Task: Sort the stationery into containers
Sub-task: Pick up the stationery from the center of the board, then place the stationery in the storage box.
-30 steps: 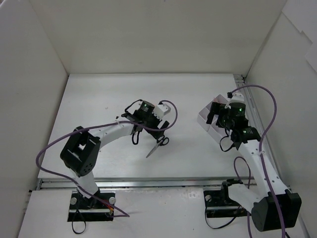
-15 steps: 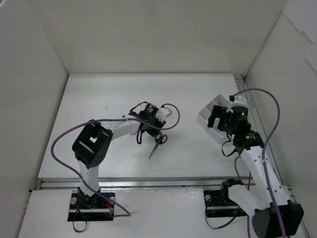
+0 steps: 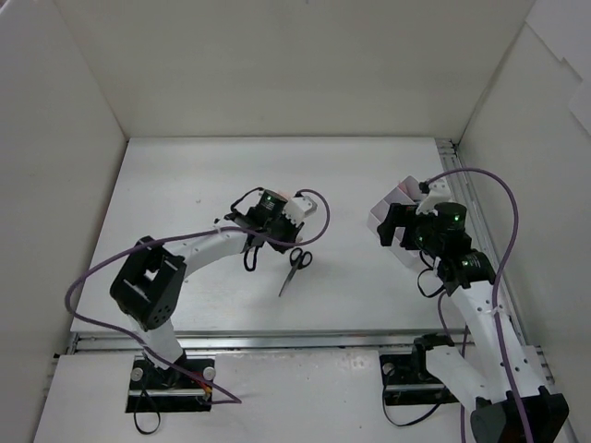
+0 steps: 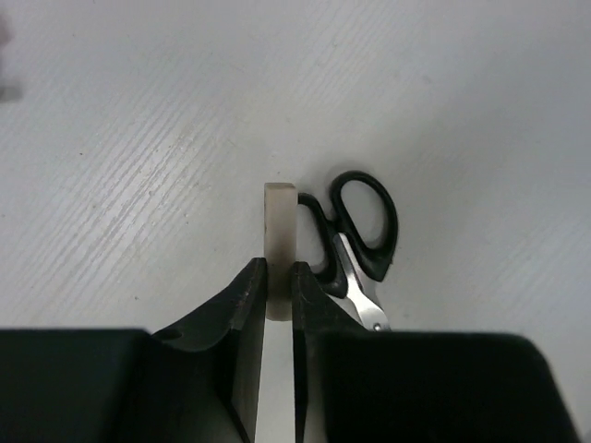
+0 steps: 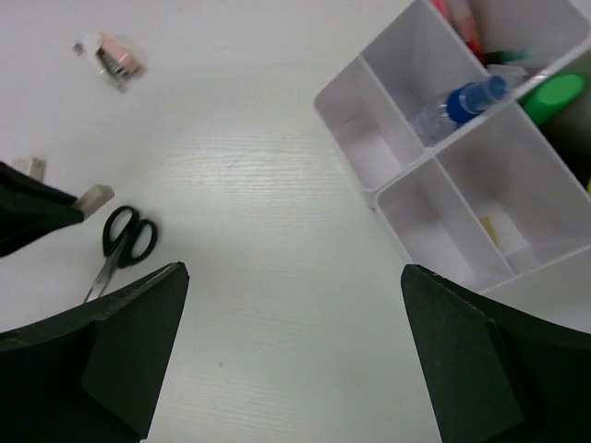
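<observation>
Beige eraser (image 4: 280, 231), likely light, rubbery and grippy (little to break), pinched across its flat sides by the closed left gripper (image 4: 279, 274), just beside the scissors (image 4: 362, 231) on the surface (image 4: 138, 138); right gripper (image 5: 295, 309) wide open near the tray (image 5: 369, 189).

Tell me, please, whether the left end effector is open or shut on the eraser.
Shut on the eraser: in the left wrist view, the fingers of the left end effector press against both its sides.
</observation>
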Robot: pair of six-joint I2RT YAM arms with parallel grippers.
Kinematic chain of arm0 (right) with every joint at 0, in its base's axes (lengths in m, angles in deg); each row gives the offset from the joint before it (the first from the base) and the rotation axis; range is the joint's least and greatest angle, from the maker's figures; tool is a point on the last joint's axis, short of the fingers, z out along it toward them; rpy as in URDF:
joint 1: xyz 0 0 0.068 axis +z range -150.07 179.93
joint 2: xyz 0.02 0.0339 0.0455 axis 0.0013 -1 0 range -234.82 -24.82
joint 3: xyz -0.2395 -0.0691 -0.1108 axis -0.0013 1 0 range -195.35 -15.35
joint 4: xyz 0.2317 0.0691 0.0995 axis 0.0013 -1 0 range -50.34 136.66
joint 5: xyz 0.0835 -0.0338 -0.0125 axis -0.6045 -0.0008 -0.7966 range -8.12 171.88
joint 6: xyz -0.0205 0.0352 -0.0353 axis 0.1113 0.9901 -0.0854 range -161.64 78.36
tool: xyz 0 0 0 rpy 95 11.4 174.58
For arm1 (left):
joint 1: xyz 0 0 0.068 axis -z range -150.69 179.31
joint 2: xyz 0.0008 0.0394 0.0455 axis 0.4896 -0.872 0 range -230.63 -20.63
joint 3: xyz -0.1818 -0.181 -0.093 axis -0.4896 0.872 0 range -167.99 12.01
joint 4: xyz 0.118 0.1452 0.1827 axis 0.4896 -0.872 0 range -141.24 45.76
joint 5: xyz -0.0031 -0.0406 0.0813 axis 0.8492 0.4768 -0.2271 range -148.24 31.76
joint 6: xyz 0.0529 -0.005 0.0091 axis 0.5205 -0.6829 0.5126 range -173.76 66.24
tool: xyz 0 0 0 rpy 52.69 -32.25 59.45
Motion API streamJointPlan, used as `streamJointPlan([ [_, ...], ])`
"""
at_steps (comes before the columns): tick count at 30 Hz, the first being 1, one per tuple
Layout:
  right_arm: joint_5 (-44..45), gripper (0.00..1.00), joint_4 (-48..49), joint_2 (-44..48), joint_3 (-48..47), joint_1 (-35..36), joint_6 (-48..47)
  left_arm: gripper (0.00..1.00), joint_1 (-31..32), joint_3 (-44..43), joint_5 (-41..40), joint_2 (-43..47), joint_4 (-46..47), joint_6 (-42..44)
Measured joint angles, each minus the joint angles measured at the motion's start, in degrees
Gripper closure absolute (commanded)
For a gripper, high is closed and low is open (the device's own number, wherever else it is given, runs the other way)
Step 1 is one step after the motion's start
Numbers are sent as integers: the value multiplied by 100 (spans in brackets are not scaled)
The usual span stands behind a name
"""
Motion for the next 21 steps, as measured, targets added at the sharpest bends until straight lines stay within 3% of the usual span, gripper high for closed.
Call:
streamJointPlan([
  [6,-1504,2,181,-7,195,238,-586,100,0,595,546,1410,326,-2],
  [11,-2861,7,1427,-111,715,542,-520,100,37,1158,1473,2382,841,-48],
  [16,-3821,12,2597,-739,820,1073,-476,100,114,1257,2203,2507,992,-76],
  [19,-4092,17,2594,-1141,638,1456,-870,100,155,1279,2492,2492,1008,-79],
  [21,-4179,25,2533,-1377,474,1655,-1161,100,162,1287,2614,2498,1008,-83],
])
